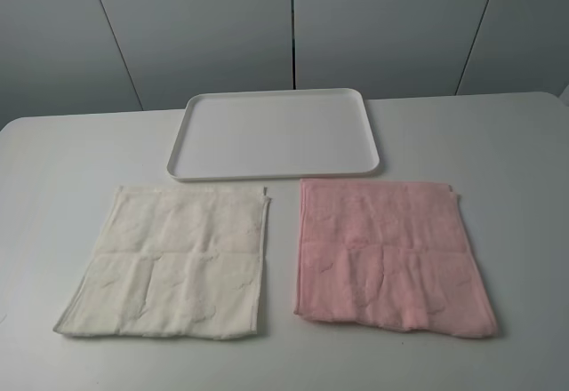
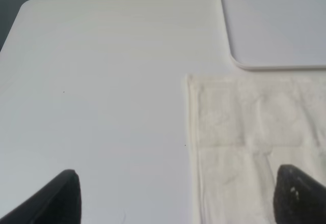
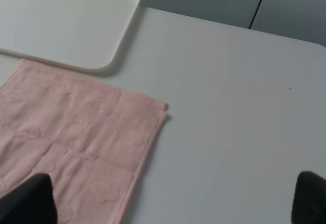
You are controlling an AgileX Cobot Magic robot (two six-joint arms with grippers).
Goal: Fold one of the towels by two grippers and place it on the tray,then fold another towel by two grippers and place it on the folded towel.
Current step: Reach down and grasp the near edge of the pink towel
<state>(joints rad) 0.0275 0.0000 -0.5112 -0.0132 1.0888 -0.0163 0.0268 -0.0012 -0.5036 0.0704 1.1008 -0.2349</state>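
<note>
A cream towel (image 1: 169, 262) lies flat on the white table at the front left. A pink towel (image 1: 389, 255) lies flat at the front right. A white tray (image 1: 274, 133) stands empty behind them. Neither arm shows in the high view. In the left wrist view my left gripper (image 2: 175, 196) is open above the table, over the cream towel's (image 2: 249, 147) edge, with the tray (image 2: 275, 25) beyond. In the right wrist view my right gripper (image 3: 173, 203) is open above the pink towel's (image 3: 76, 142) corner, with the tray (image 3: 66, 20) behind.
The white table (image 1: 71, 160) reaches past both towels on either side. Grey wall panels (image 1: 293, 18) stand behind the table's far edge.
</note>
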